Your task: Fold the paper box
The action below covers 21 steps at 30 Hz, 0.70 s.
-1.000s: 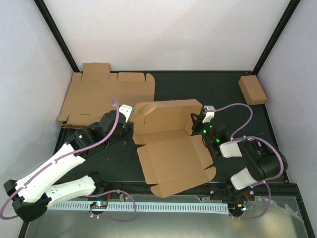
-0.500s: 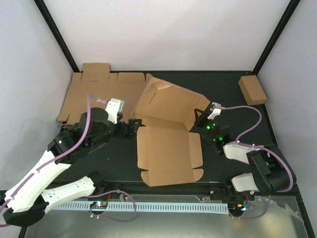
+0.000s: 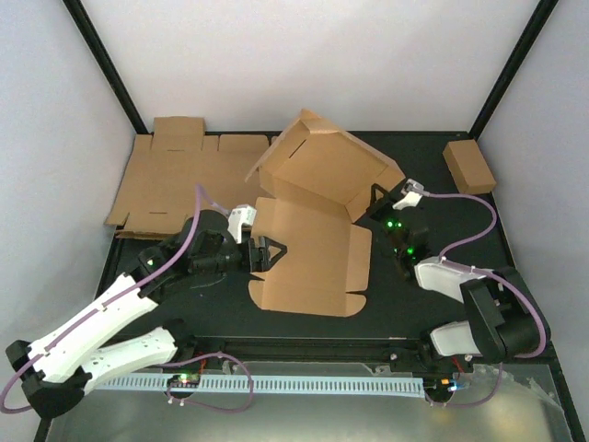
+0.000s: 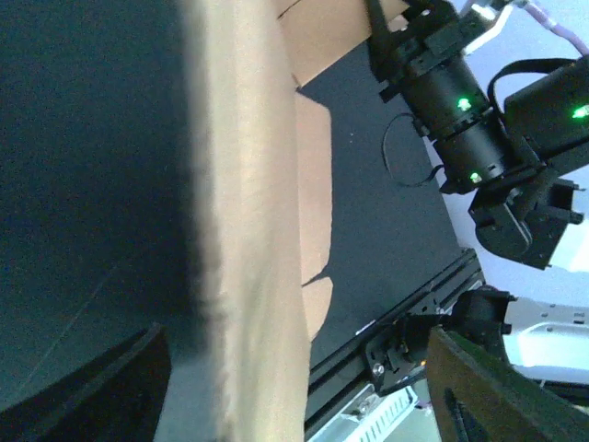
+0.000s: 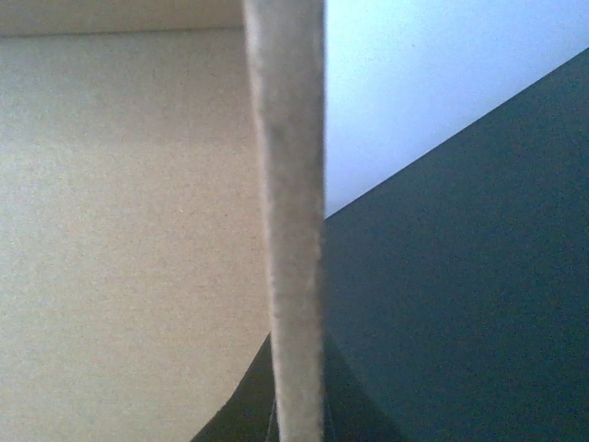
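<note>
The paper box [image 3: 313, 262] is held up over mid-table, its base panel in the air and its rear panel with flaps [image 3: 327, 170] tilted up toward the back. My left gripper [image 3: 264, 251] is open at the base's left edge. In the left wrist view a blurred cardboard edge [image 4: 248, 230] runs between the wide-apart fingers [image 4: 497, 387]. My right gripper [image 3: 377, 208] is at the right end of the raised panel. In the right wrist view a cardboard edge [image 5: 287, 230] stands end-on in the middle, with the dark jaws closed tight against it at the bottom.
A flat cardboard blank [image 3: 193, 180] lies at the back left. A small closed brown box [image 3: 469, 168] sits at the back right. A white slotted rail [image 3: 276, 382] runs along the front edge. Black frame posts stand at both back corners.
The box's rear panel has risen and swung toward the back. My right gripper moved back and right with it. My left gripper moved right to the base's left edge.
</note>
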Motion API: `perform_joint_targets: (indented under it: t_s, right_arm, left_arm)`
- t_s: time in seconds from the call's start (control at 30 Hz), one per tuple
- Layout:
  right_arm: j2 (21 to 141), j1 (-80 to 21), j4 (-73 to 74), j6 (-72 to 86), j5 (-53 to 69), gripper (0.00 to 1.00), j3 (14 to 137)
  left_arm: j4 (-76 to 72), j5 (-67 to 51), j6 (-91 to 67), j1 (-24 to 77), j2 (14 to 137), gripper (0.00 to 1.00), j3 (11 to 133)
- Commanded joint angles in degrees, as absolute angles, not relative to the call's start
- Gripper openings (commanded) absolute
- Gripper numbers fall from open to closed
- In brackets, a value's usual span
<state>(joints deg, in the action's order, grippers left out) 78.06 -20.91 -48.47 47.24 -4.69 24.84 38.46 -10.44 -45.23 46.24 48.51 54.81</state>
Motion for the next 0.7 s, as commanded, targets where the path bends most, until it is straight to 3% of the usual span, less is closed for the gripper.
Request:
perform_joint_targets:
  t_s: [0.0,0.07,0.17,0.23,0.27,0.33,0.4,0.53,0.67]
  right_arm:
    - [79.33,-20.74,-54.39,49.46,-8.45,0.02,25.38]
    - [79.60,-20.74,-55.02,50.06,-8.29,0.01,25.19]
    - [79.63,-20.75,-55.38,50.71,-7.84,0.02,24.80]
    - [79.42,-20.74,-55.91,50.18,-7.09,0.11,24.39]
    - [79.20,-20.74,-55.84,49.45,-6.73,0.21,24.12]
    - [78.03,-20.76,-54.52,48.16,-6.70,0.48,23.41]
    - [75.74,-20.75,-51.10,46.47,-6.79,0.65,22.58]
    - [69.97,-20.87,-46.64,41.32,-0.83,0.83,18.96]
    - [61.97,-21.18,-37.71,38.10,6.10,0.87,15.85]
  left_arm:
    - [36.40,-11.73,-47.13,46.50,47.80,0.73,53.22]
    - [36.51,-10.01,-46.40,46.54,47.37,0.55,52.14]
    - [36.20,-8.23,-44.64,46.42,46.94,0.21,51.79]
    - [37.05,-6.67,-42.73,46.41,47.33,0.06,53.19]
    - [37.85,-5.65,-41.28,46.41,47.68,0.02,54.38]
    - [41.80,-2.97,-37.57,46.20,48.91,0.02,59.50]
    - [47.95,0.25,-33.13,45.95,51.44,0.02,65.76]
    - [60.26,5.79,-25.20,45.66,58.78,0.02,78.06]
    - [67.46,6.24,-21.29,45.34,65.01,0.02,85.55]
